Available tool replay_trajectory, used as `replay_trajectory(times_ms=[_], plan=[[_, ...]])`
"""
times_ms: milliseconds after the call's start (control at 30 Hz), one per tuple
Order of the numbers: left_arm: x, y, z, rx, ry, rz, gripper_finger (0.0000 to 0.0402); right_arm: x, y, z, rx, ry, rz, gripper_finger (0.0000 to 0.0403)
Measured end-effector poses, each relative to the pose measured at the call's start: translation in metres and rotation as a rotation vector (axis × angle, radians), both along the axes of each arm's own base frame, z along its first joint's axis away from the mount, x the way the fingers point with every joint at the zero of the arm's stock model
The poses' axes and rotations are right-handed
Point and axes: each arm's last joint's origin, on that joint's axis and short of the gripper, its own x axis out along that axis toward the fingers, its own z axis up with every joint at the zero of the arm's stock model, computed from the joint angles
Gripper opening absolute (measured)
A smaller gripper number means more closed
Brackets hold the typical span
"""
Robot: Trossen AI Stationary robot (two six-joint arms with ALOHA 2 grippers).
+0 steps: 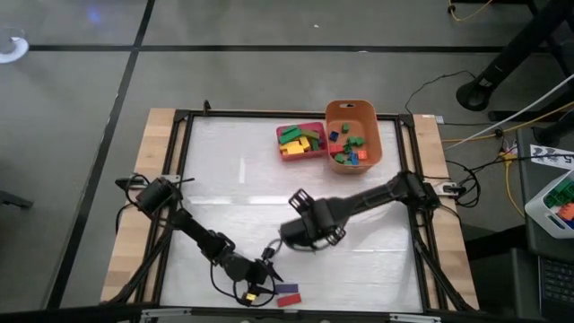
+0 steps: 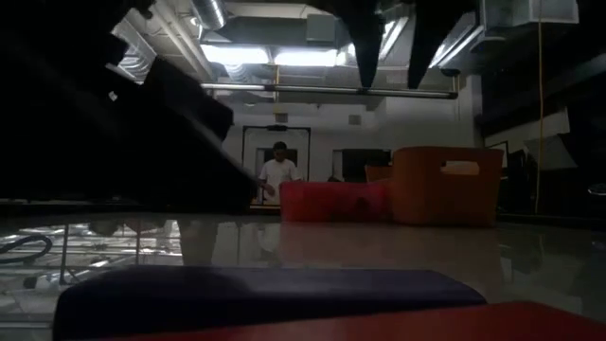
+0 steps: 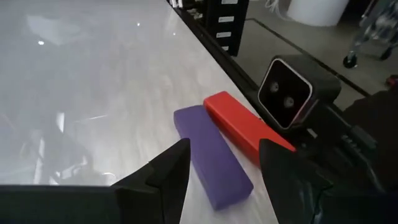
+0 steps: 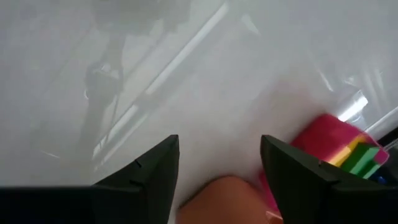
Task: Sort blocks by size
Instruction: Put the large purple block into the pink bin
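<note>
No legible text or labels anywhere

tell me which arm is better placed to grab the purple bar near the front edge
Left. Its open gripper hangs right over the purple bar beside the red bar. The right gripper sits mid-table, farther off.

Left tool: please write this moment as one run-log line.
left tool: open, above purple bar | red bar: beside it | right tool: open, empty
</note>
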Motion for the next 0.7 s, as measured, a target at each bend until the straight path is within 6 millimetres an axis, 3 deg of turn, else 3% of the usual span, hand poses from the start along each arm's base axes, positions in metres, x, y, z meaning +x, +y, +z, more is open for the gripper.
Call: replay_trajectory(times_ms=[333,700], plan=[[-0.005,-0.006,-0.004,0.022,-0.007,0.021,0.0178,-0.019,0.050,0.000,0.016,-0.055,-0.005,0.0224],[-0.006,-0.007,-0.004,0.024,-0.005,0.019,0.0178,-0.032,0.104,0.002,0.057,-0.277,0.030,0.0224]])
